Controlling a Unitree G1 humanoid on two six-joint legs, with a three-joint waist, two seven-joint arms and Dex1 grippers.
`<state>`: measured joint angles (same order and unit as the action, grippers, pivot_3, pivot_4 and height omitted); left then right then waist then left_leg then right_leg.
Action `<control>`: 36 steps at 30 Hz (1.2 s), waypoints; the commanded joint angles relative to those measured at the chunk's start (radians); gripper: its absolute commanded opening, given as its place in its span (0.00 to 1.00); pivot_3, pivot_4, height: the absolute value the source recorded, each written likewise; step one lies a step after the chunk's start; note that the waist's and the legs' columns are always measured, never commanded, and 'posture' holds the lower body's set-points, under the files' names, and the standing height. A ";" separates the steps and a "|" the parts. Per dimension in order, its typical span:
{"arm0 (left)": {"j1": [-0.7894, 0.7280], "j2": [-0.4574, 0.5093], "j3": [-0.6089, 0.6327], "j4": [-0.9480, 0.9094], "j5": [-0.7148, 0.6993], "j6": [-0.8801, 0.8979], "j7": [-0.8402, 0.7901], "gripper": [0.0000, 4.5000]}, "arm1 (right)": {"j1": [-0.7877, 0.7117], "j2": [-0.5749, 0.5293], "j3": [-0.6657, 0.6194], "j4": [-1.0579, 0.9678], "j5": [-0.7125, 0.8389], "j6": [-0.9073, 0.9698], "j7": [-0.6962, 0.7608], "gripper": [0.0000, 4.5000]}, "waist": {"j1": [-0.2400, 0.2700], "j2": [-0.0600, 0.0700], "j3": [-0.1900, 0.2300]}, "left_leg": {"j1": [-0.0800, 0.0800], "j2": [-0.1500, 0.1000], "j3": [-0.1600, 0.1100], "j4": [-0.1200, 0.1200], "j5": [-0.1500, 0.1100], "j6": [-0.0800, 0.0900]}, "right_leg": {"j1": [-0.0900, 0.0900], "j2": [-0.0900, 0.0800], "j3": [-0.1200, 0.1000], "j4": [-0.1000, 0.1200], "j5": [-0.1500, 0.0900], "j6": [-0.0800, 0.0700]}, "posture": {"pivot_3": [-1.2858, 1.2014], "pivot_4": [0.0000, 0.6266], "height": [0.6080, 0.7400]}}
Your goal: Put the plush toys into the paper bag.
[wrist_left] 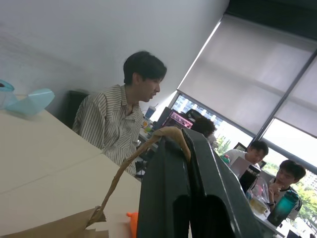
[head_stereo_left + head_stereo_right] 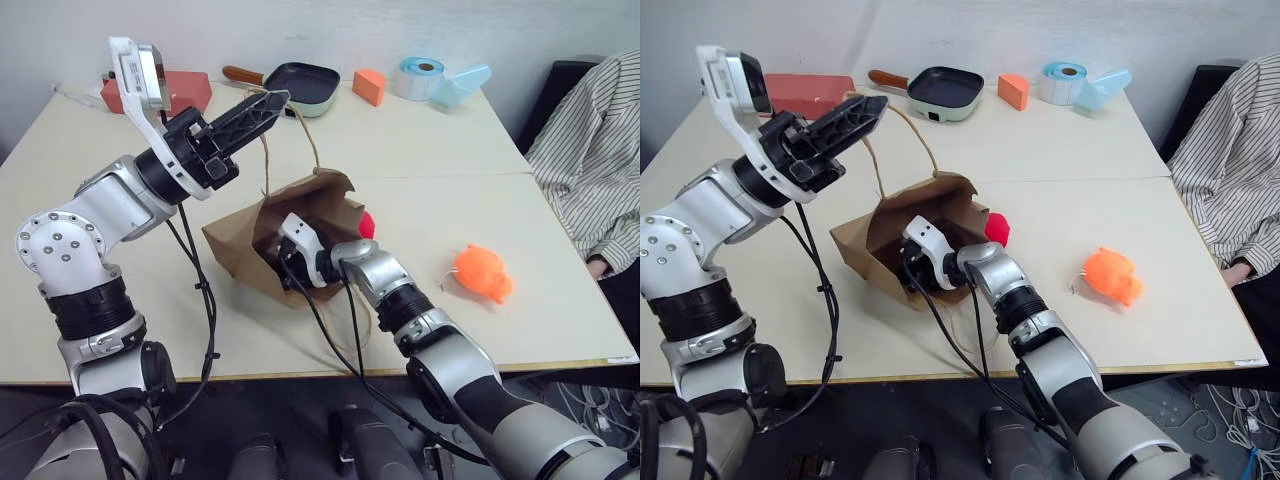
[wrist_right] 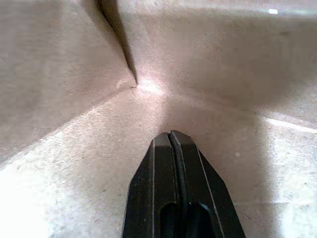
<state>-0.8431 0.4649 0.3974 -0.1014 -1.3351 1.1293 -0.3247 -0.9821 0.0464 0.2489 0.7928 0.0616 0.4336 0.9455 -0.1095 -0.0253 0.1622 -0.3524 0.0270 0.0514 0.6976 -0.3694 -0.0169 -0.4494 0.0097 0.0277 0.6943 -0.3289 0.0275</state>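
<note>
**Hands at the bag: one lifts a handle, one reaches inside**

Left hand point(image 2: 268, 103) is raised above the bench point(image 2: 440, 150), its two black fingers pressed together on a cord handle point(image 2: 265, 150) of the paper bag point(image 2: 240, 245); the left wrist view shows that cord looped over the closed fingertips, which the head views only hint at. From there the handle runs down to the bag, which lies on its side near the bench's middle with its mouth open toward the right.

Right hand point(image 3: 174, 141) is pushed into that mouth. In the head views its fingers are hidden by the brown paper, but the right wrist view looks along them inside the bag: they are closed flat against each other, holding nothing, with bare paper walls and a crease ahead.

Just right of the bag's rim, touching it, sits the red plush toy point(image 2: 366, 225), partly hidden behind the paper. Further right, well apart from the bag, the orange plush toy point(image 2: 483, 272) lies on the open bench.

Along the far edge stand a red box point(image 2: 185, 90), a small pan point(image 2: 300, 84), an orange wedge block point(image 2: 369, 86), a roll of tape point(image 2: 421, 76) and a pale blue object point(image 2: 461, 85). At the right edge sits a person in a striped shirt point(image 2: 590, 160); the left wrist view shows further people behind.
</note>
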 commanded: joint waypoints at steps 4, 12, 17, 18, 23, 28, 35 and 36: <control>0.044 0.003 -0.091 -0.066 0.065 -0.055 -0.066 0.00 | 0.093 -0.054 0.055 -0.222 -0.041 -0.047 -0.008 0.00 | 0.001 0.000 0.000 | 0.000 0.000 0.000 0.000 0.000 0.000 | 0.000 0.000 0.000 0.000 0.000 0.000 | 0.52 0.24 1.00; 0.089 0.019 -0.122 -0.061 0.086 -0.063 -0.123 0.00 | 0.312 -0.266 0.001 -0.909 0.103 0.225 0.042 0.00 | 0.024 0.000 0.000 | -0.002 0.000 -0.001 -0.001 0.000 -0.001 | -0.001 0.000 -0.001 -0.002 0.000 0.000 | 0.52 0.24 1.00; 0.111 0.048 -0.126 -0.065 0.069 -0.038 -0.144 0.00 | 0.429 -0.359 -0.176 -1.187 0.293 0.471 -0.004 0.00 | 0.035 0.000 0.000 | -0.002 0.000 -0.001 -0.002 -0.001 -0.001 | -0.001 0.000 -0.001 -0.005 0.000 0.000 | 0.52 0.24 1.00; 0.115 0.055 -0.126 -0.064 0.069 -0.034 -0.150 0.00 | 0.455 -0.377 -0.231 -1.243 0.351 0.531 -0.011 0.00 | 0.036 0.000 0.000 | -0.002 0.000 -0.001 -0.002 -0.001 0.000 | -0.001 0.000 -0.001 -0.005 0.000 0.000 | 0.52 0.24 1.00; 0.143 0.110 -0.106 -0.064 0.057 -0.007 -0.170 0.00 | 0.645 -0.498 -0.544 -1.470 0.482 0.694 -0.111 0.00 | 0.052 0.000 0.000 | -0.002 -0.001 -0.002 -0.005 -0.001 0.000 | -0.001 0.000 -0.001 -0.006 0.000 0.000 | 0.52 0.24 1.00; 0.198 0.192 -0.076 -0.086 0.034 0.020 -0.204 0.00 | 1.032 -0.673 -0.871 -1.567 0.414 0.628 -0.125 0.08 | 0.077 0.000 0.000 | -0.001 -0.001 -0.002 -0.011 -0.001 0.000 | 0.001 0.000 0.000 -0.015 0.000 0.000 | 0.52 0.24 1.00; 0.191 0.193 -0.083 -0.078 0.043 0.003 -0.198 0.00 | 1.383 -0.732 -1.016 -1.517 0.297 0.370 -0.105 0.55 | 0.075 0.000 0.000 | 0.004 -0.003 0.000 -0.014 0.000 0.001 | 0.005 0.000 0.003 -0.017 0.000 0.000 | 0.52 0.24 1.00; 0.188 0.187 -0.086 -0.078 0.049 -0.003 -0.196 0.00 | 1.396 -0.739 -1.005 -1.504 0.280 0.336 -0.109 0.61 | 0.075 0.000 0.000 | 0.005 -0.003 0.000 -0.014 0.000 0.001 | 0.006 0.000 0.003 -0.016 0.000 0.000 | 0.52 0.24 1.00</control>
<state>-0.6352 0.6529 0.3055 -0.1525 -1.2840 1.1482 -0.5179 0.4092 -0.6757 -0.7455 -0.7157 0.3666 0.8343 0.8403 -0.0345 -0.0256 0.1625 -0.3462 0.0233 0.0524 0.6838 -0.3693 -0.0161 -0.4433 0.0099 0.0320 0.6789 -0.3291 0.0278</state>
